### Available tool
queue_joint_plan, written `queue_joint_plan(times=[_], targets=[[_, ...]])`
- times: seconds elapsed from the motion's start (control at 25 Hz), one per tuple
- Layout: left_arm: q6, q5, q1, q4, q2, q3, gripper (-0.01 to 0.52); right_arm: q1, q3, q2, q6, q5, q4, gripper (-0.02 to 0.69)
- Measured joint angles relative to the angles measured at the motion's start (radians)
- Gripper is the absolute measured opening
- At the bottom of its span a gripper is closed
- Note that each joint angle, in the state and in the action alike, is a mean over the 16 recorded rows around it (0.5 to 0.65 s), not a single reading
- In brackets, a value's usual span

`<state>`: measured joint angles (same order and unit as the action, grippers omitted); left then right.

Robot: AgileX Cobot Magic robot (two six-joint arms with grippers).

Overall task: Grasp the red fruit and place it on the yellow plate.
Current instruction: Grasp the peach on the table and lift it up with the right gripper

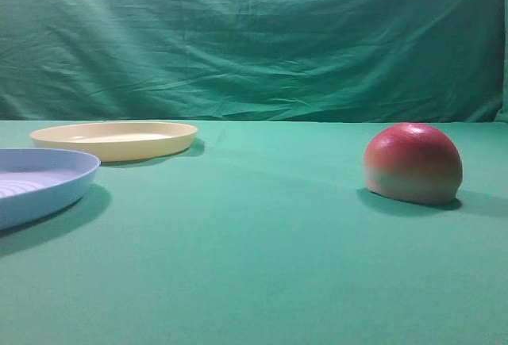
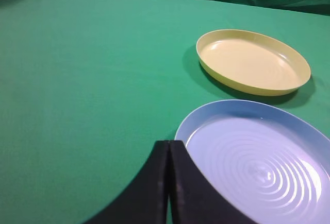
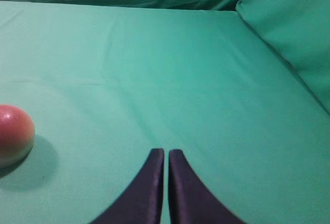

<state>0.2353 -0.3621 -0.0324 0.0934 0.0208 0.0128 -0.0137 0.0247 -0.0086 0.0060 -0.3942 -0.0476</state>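
Observation:
The red fruit (image 1: 413,162) rests on the green cloth at the right of the exterior view, red on top and pale at its base. It also shows at the left edge of the right wrist view as the fruit (image 3: 14,135). The yellow plate (image 1: 115,139) lies empty at the back left; the left wrist view shows the same plate (image 2: 252,62) ahead. My right gripper (image 3: 166,153) is shut and holds nothing, well to the right of the fruit. Shut and empty too, my left gripper (image 2: 169,143) hovers by the blue plate's near rim. Neither gripper appears in the exterior view.
A light blue ridged plate (image 1: 36,182) sits at the left edge, nearer than the yellow one; in the left wrist view this blue plate (image 2: 268,165) lies just right of my fingers. A green cloth backdrop (image 1: 254,36) hangs behind, and cloth rises at the right (image 3: 289,23).

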Motion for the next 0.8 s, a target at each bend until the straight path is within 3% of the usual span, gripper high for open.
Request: queue_joint_plan(times=[0.8], targets=[[0.000, 0.000, 0.000, 0.000, 0.000, 0.000, 0.000, 0.000, 0.000, 0.000, -0.002, 0.000, -0.001, 0.000]])
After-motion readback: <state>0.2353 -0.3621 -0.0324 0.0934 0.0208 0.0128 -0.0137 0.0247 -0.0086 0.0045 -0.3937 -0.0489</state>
